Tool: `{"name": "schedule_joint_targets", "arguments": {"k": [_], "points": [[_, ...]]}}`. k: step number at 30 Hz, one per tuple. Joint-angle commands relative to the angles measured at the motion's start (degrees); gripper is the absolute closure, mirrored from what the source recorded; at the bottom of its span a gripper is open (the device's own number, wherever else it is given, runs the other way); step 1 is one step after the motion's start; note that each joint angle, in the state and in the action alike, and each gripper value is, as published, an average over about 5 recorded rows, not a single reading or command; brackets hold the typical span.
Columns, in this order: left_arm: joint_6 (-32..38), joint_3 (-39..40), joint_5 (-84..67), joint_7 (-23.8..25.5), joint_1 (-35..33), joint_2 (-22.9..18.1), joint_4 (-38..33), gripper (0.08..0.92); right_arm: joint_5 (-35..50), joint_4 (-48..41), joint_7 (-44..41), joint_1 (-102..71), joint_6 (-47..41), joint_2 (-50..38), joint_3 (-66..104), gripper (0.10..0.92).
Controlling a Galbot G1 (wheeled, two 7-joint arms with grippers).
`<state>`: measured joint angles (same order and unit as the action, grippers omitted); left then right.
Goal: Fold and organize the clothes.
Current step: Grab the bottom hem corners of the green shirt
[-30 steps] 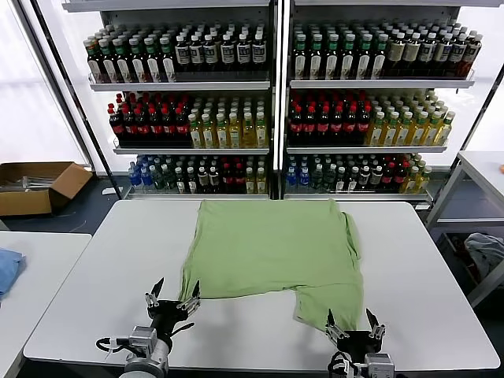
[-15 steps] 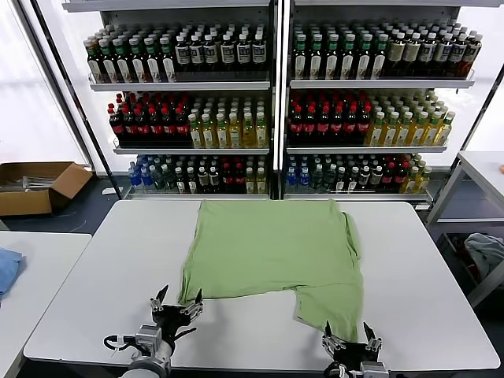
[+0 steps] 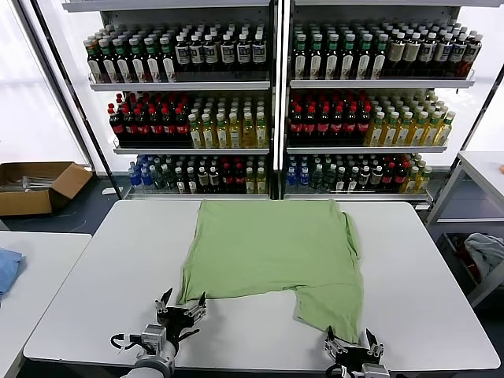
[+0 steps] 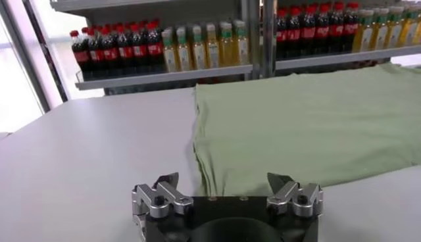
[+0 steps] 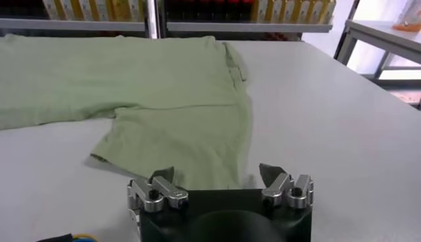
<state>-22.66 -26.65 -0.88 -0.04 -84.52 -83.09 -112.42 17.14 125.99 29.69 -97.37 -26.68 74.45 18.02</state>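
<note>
**A:** Containers first: the shelving (image 3: 276,94) behind the table is packed, row on row of bottles (image 3: 197,126) with dark, red, yellow and green contents. Off to the left a cardboard box (image 3: 35,187) sits open on the floor; what's in it I can't make out.

**B:** And the shirt?

**A:** The light green shirt (image 3: 272,252) lies flat on the white table (image 3: 94,276), folded in half lengthwise by the look of it, the fold along the far edge. A sleeve flap hangs toward the near right edge.

**B:** Arms?

**A:** Both low at the table's near edge. The left gripper (image 3: 181,305) sits just short of the shirt's near left corner, fingers (image 4: 158,196) spread wide, gripping nothing. The right gripper (image 3: 350,344) is at the tip of that near right flap, jaws also wide apart, cloth just ahead of its fingers (image 5: 284,187).

**B:** Contact?

**A:** Can't tell; nothing pinched.
</note>
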Motion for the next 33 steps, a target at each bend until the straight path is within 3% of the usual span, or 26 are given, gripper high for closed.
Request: {"name": "schedule_joint_targets", "arguments": {"k": [1, 6, 25, 28, 33], "points": [[-0.13, -0.13, 0.09, -0.01, -0.11, 0.06, 1.34, 0.197, 0.72, -1.95, -0.09, -0.02, 0.05, 0.10, -0.19, 0.214], [-0.27, -0.09, 0.03, -0.09, -0.49, -0.04, 1.99, 0.313, 1.13, -3.51, -0.46, -0.31, 0.67, 0.05, -0.42, 0.313], [0.50, 0.57, 0.10, 0.66, 0.22, -0.95, 2.01, 0.862, 0.43, 1.07, -2.24, -0.34, 1.86, -0.58, 1.53, 0.864], [1.38, 0.29, 0.07, 0.62, 0.50, -0.99, 2.00, 0.909, -0.41, 1.81, -3.05, -0.26, 2.54, -0.73, 1.60, 0.914], [5.14, -0.21, -0.14, 0.18, 1.14, -1.49, 1.05, 0.916, -2.15, 2.25, -4.93, 0.84, 5.27, -1.01, 1.89, 0.919]]}}
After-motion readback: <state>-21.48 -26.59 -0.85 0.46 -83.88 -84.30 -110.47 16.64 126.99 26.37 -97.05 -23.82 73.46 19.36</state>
